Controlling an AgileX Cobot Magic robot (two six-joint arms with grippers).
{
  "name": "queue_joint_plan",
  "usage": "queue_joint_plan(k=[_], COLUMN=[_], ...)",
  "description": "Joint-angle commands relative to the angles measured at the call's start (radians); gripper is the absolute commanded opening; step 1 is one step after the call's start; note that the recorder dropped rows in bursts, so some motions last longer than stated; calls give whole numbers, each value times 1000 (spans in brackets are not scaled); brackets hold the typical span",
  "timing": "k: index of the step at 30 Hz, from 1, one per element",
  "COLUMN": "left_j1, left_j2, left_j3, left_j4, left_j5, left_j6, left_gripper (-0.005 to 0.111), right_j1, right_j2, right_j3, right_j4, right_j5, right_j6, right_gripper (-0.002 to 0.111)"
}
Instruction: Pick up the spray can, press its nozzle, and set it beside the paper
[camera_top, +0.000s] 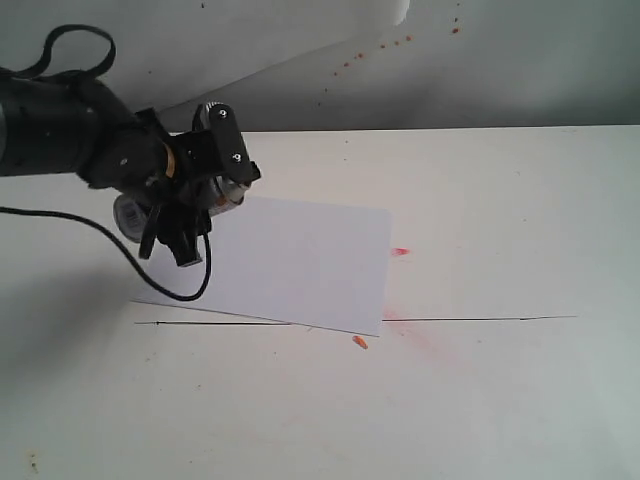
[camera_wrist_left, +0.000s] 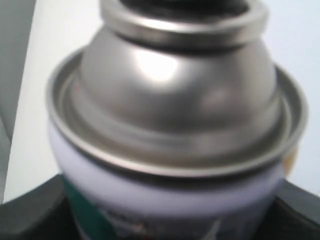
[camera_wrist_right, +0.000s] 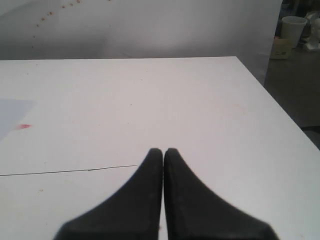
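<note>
My left gripper (camera_top: 195, 195) is shut on the spray can (camera_top: 228, 193) and holds it tilted in the air over the left edge of the paper (camera_top: 300, 262). The left wrist view is filled by the spray can (camera_wrist_left: 175, 100): silver domed top, rim and white label. The black nozzle (camera_wrist_left: 175, 4) barely shows at the frame's edge. Dark fingers (camera_wrist_left: 30, 215) flank the can's body. My right gripper (camera_wrist_right: 163, 151) is shut and empty over bare table, away from the paper (camera_wrist_right: 12, 111); the exterior view does not show it.
A black cable (camera_top: 150, 272) loops below the left arm. A red stain (camera_top: 400, 251) and an orange bit (camera_top: 360, 342) lie near the paper's right side. A thin seam (camera_top: 480, 319) crosses the table. The speckled backdrop sheet (camera_top: 300, 40) stands behind. The table edge (camera_wrist_right: 280, 105) is beside the right gripper.
</note>
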Motion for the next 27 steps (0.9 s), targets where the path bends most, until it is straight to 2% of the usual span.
queue_joint_plan(k=[1,5,8,21,27], left_j1=[-6,-6,-6,-6,-6], left_j2=[66,134,161,208,210], left_j3=[-155,-277,-325,-336,-336], left_j4=[-196,-255,-310,-382,-382], left_j5=[155,298,345,369,369], left_j6=[258,327,378,450,466], left_gripper=[0,0,0,0,0], right_j1=[-7,-7,-7,-7,-7], right_j2=[-6,-6,-6,-6,-6], right_j3=[4,4,4,4,4], right_j4=[3,3,3,7,246], right_j5=[-1,-1,-1,-16,-160], right_j6=[-4,-4,-4,-4,2], right_gripper=[1,1,1,1,1])
